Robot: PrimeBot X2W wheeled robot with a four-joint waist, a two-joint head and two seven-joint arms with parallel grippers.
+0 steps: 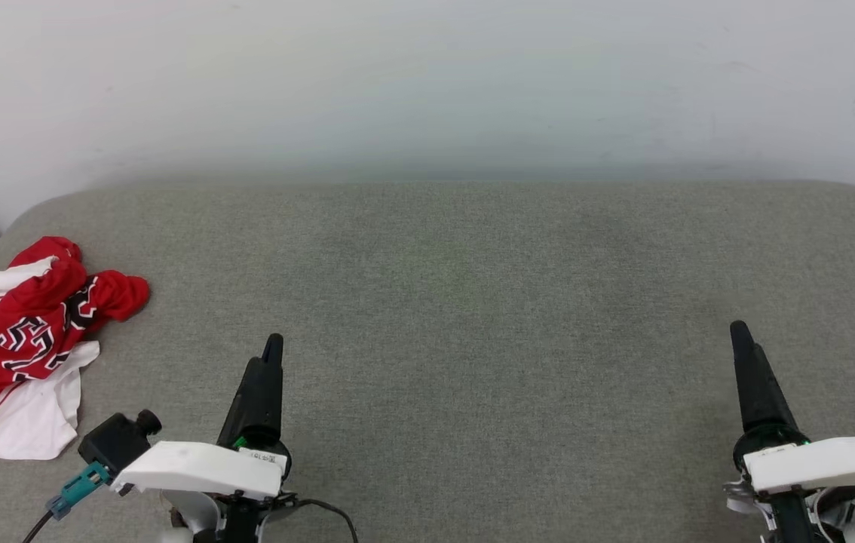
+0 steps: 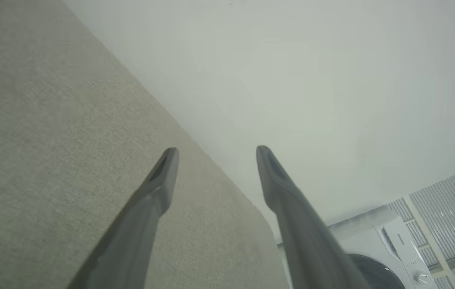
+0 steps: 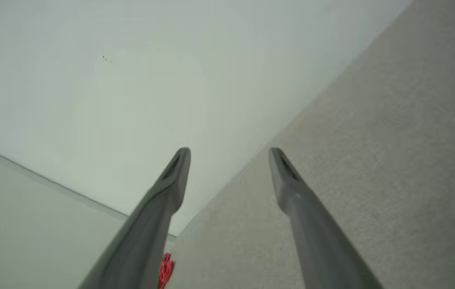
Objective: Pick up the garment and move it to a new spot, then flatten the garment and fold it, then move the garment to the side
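Left wrist view: left gripper point(image 2: 217, 149) spread wide, holding nothing; right gripper point(image 3: 229, 149) likewise, clear of the garment point(image 1: 20, 332).

the garment point(image 1: 16, 339) is soft crumpled cloth; the table point(image 1: 473, 302) has matt, woven-looking grey fabric, perhaps felt.

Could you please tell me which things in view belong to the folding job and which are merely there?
Job: crumpled red-and-white garment; left hand and right hand, both open and empty.
Just there: grey padded surface; white washing machine.
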